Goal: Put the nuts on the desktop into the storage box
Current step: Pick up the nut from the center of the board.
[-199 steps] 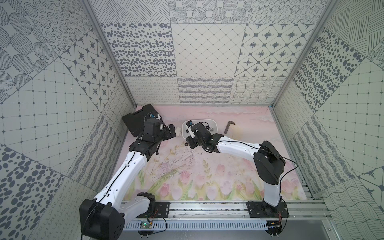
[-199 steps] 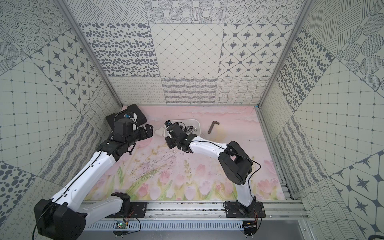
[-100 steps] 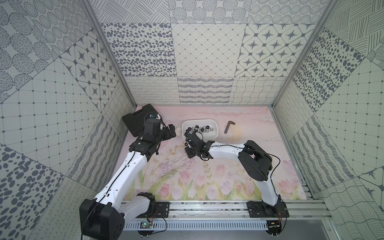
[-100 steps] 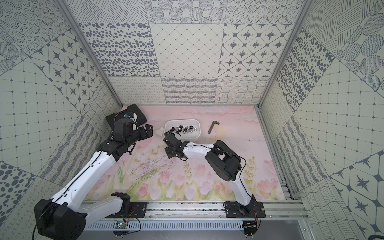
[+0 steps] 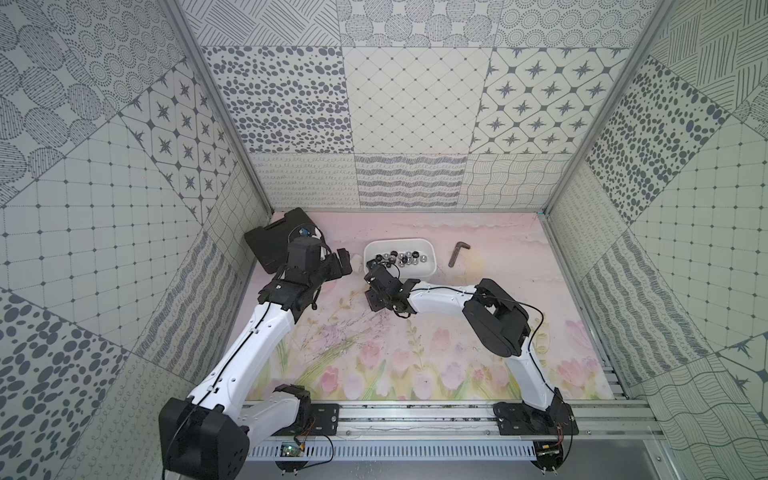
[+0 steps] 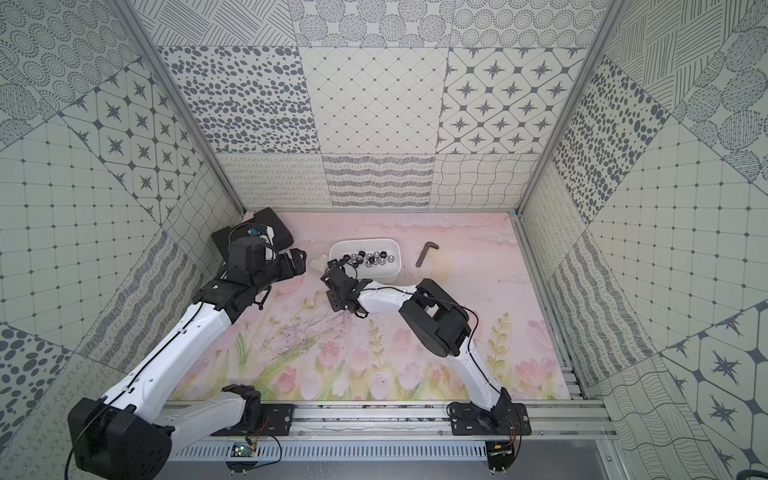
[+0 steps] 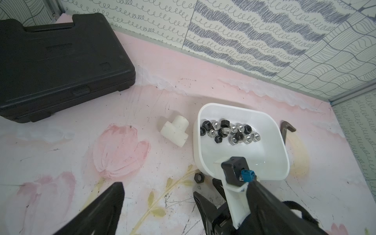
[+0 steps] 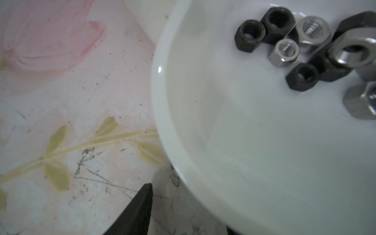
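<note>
The white storage box stands at the back of the pink desktop. Several black and silver nuts lie inside it. One black nut rests on the desktop by the box's near left corner. My right gripper is low there, open and empty, its tips just short of that nut. My left gripper hovers open left of the box; both fingers show in its wrist view.
A white T-shaped fitting lies just left of the box. A dark hex key lies to its right. A black case fills the back left corner, behind my left arm.
My right gripper has drawn back from over the box to the desktop in front of its left corner, and its jaws have widened. The left arm has stayed put.
</note>
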`<state>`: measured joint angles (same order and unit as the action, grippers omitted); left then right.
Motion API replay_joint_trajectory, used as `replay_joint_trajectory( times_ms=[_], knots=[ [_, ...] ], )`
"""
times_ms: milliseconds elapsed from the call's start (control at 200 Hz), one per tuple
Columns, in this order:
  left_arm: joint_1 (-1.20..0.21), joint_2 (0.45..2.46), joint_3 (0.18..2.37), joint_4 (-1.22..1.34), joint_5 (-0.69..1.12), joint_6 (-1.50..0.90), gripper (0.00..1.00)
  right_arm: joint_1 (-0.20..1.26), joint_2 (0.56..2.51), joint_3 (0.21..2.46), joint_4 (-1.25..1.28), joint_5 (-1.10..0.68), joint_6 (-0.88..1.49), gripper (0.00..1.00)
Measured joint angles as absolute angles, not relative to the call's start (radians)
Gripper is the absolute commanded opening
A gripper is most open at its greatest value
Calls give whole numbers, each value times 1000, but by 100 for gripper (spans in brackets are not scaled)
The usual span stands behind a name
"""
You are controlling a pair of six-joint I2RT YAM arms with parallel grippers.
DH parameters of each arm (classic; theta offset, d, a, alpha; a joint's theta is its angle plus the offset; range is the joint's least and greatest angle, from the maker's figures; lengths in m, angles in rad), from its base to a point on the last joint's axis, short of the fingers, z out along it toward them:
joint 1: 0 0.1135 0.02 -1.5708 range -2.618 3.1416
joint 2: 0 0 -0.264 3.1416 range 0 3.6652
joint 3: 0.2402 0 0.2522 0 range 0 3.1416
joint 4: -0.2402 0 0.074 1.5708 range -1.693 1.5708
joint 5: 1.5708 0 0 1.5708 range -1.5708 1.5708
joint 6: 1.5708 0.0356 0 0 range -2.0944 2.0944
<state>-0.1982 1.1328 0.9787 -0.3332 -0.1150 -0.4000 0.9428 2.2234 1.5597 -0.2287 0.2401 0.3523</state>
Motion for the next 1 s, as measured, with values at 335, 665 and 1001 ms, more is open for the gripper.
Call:
replay_joint_trajectory(
  times_ms=[335,665,1001],
  knots=[
    [-198,1133,967,-333,-115,-400,99,936,2286,1657,-246,236,349,53],
    [-198,1130,966,-333,-115,-400,99,933,2300,1674,-245,232,338,24],
    [-198,1130,966,-333,-115,-400,99,937,2204,1534,-209,190,341,18]
  ],
)
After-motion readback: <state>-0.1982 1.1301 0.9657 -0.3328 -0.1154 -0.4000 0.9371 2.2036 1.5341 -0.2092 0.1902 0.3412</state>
